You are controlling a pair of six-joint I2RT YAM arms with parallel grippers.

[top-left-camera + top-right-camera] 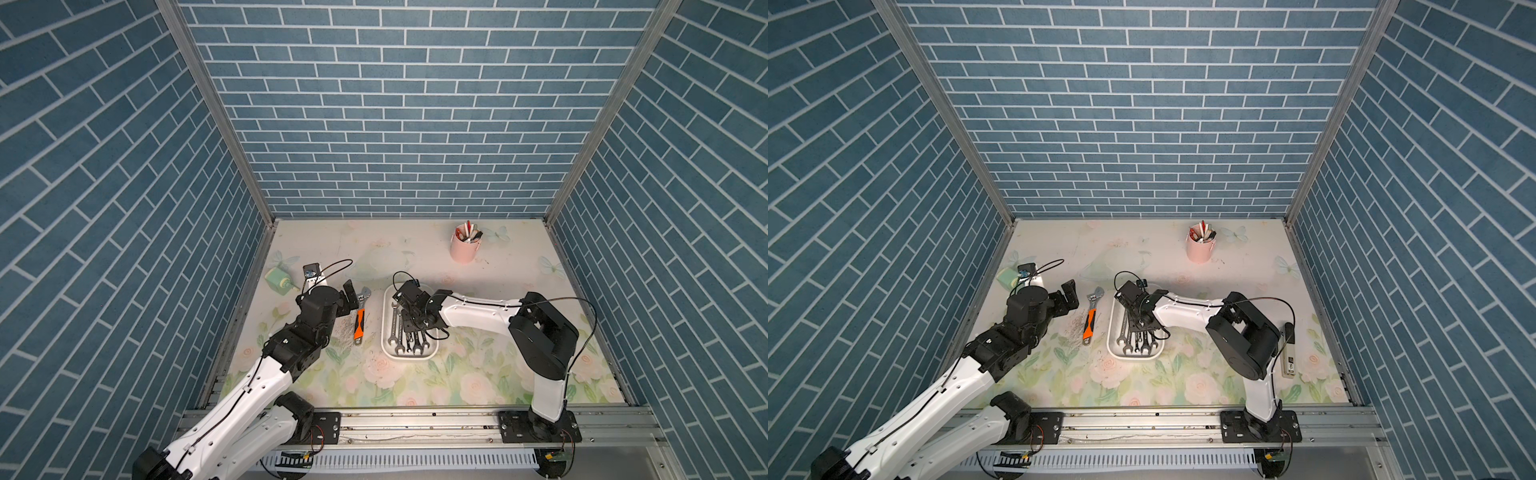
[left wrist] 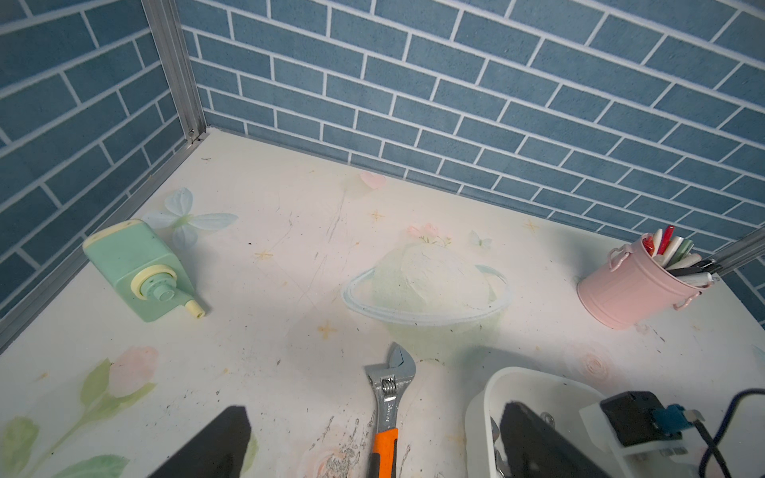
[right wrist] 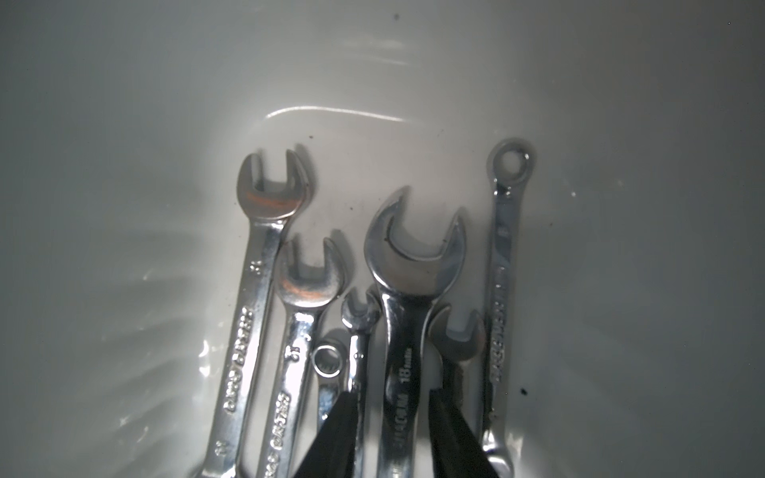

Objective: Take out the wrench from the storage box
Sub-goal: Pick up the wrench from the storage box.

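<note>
Right hand, bottom centre of frame, in shallow white plastic storage box, fingers straddling chrome open-end wrench; we couldn't tell if clamped. Left hand was spread wide.

Storage box: shallow white plastic tub with rounded corners and a rolled rim. It sits flat near the table's middle, long side running front to back.
Box floor: glossy white, with a few dark specks.
Wrenches: several chrome spanners lying lengthwise side by side in the box, all flat, most heads at the near end.
Largest wrench: stamped 18mm, with a wide open-end head. It lies mid-bunch, its shank overlapping a smaller head.
Ring-ended wrench: slim, outermost in the bunch.
Two open-end wrenches: orange-tinted heads.
</note>
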